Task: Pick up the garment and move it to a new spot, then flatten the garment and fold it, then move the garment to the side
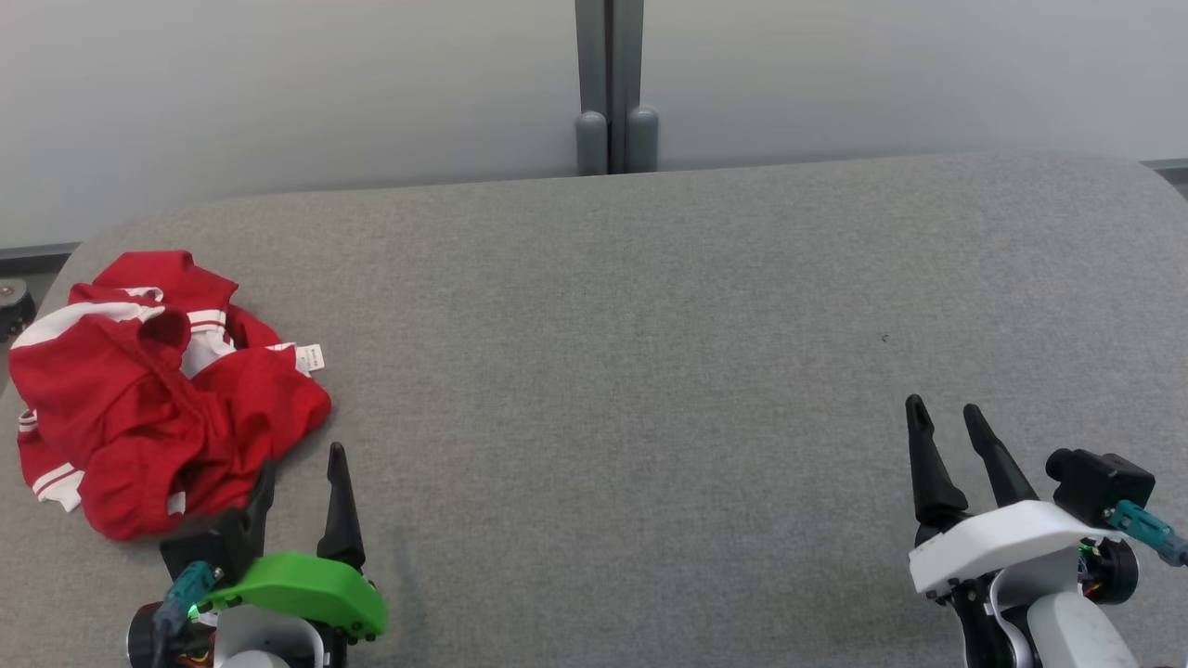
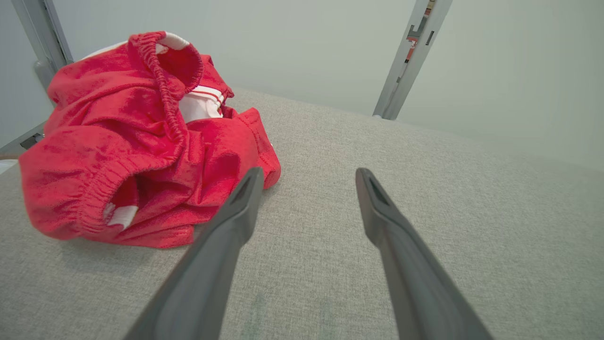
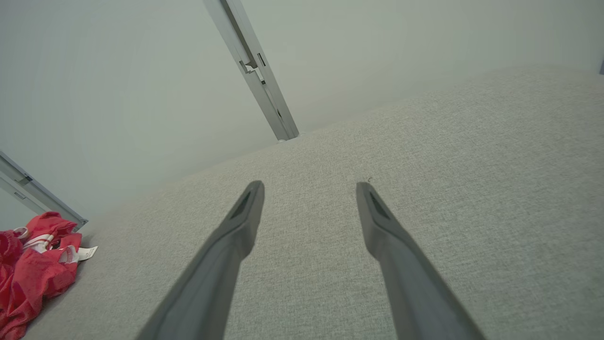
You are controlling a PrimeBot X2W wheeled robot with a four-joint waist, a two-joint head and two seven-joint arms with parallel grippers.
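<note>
Left hand [image 1: 303,456] spread beside crumpled garment [image 1: 139,399], long axis unclear

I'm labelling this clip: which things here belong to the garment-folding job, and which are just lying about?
Job: red garment, crumpled, far left; left gripper, open, right beside it; right gripper, open, well away from it.
Just there: grey table; grey post behind it; pale wall panels.

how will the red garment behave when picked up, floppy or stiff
Probably floppy: the red garment lies crumpled in soft folds, so a pinch would likely lift one layer while the rest drapes. It looks thin and light. Pushed across the grey fabric surface, it would likely bunch rather than slide.
</note>
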